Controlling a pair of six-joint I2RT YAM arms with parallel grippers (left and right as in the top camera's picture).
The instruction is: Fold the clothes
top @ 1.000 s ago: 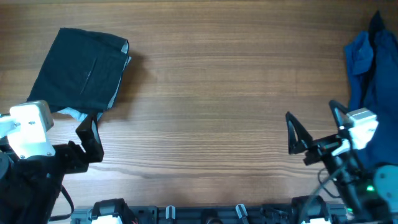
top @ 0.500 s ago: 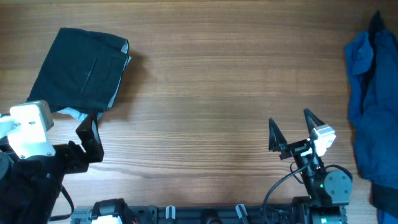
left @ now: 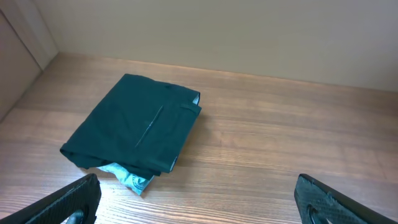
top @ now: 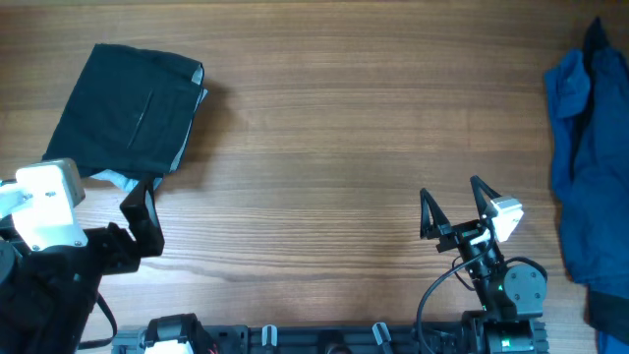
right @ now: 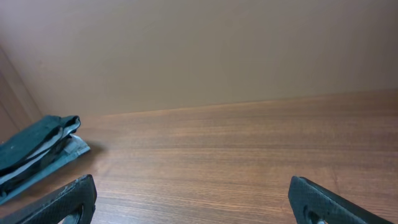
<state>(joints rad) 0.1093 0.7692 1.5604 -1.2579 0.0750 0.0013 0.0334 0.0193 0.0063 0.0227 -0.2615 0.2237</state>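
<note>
A folded dark green garment (top: 133, 108) lies at the table's far left, a light blue patterned edge showing beneath it; it also shows in the left wrist view (left: 134, 129) and at the left edge of the right wrist view (right: 34, 149). An unfolded blue garment (top: 590, 147) is heaped at the right edge. My left gripper (top: 142, 218) is open and empty, just in front of the folded garment. My right gripper (top: 454, 208) is open and empty over bare wood near the front, left of the blue heap.
The wooden table (top: 334, 147) spreads between the two garments. A beige wall (right: 199, 43) rises behind the table's far edge. The arms' bases and cables sit along the front edge (top: 491, 295).
My right arm has pulled back from the blue heap, moving left and toward the front edge. The left arm and both garments have not moved.
</note>
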